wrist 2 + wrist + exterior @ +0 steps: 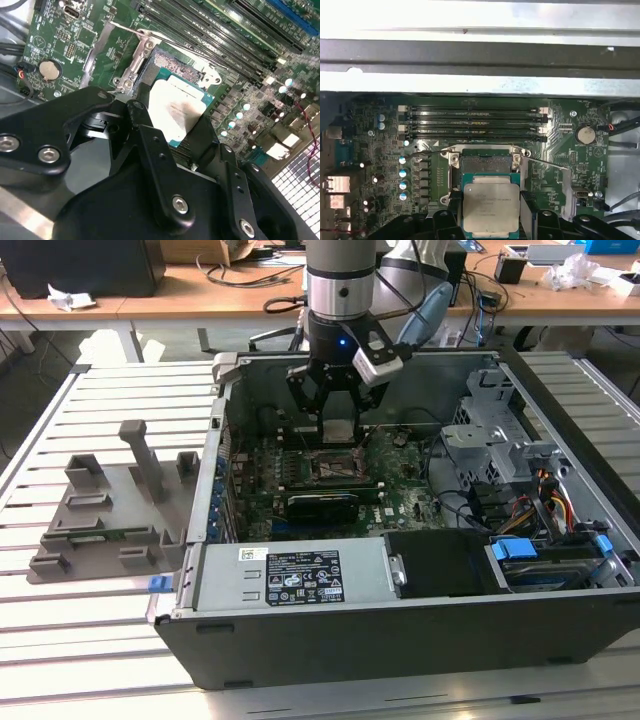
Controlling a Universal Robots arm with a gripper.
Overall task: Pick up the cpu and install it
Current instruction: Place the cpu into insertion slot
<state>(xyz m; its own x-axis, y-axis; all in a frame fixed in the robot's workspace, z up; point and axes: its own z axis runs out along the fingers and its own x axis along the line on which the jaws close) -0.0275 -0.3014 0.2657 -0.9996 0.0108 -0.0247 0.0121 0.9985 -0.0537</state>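
Note:
My gripper point(338, 432) hangs inside the open computer case, shut on the cpu point(338, 431), a flat silvery square chip with a green rim. In the first wrist view the cpu point(490, 203) sits between my black fingers point(529, 212), just short of the open socket point(485, 161) with its metal frame lifted. In the second wrist view the cpu point(176, 109) overlaps the socket point(165, 67) edge, held a little above the green motherboard point(65, 35). In the exterior view the socket point(334, 468) lies directly below the chip.
The case wall point(420, 358) and drive cage point(490, 440) hem in the motherboard. Memory slots point(477, 124) lie beside the socket, a black card point(322, 506) in front. The power supply point(290, 578) is in the front. A grey fixture tray point(110, 505) stands at the exterior view's left.

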